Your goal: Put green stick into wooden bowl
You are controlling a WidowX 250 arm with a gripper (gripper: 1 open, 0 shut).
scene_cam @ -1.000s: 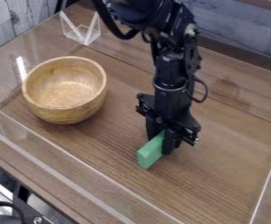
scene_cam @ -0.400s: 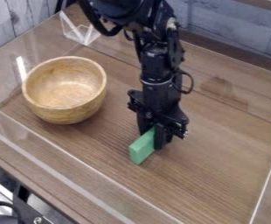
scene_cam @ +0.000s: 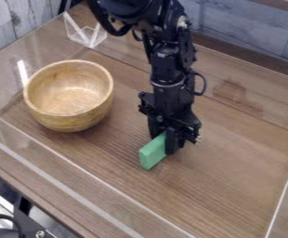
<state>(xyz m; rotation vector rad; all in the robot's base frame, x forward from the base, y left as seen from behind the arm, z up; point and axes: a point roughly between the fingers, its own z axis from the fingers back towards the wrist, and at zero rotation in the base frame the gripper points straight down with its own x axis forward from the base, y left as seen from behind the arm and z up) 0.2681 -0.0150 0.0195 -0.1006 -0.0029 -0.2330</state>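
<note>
In claw, apparently, green stick

Open bare stretch of brown wooden tabletop along the near side and to the right of the mint-green flat bar. Narrower bare strip between that bar and the round light-tan wooden bowl, at left; blocked there at low height by the bowl's thick raised rim. Passage straight over the bar's far end obstructed by the black jointed gripper. Open from above: the bowl's hollow.
</note>
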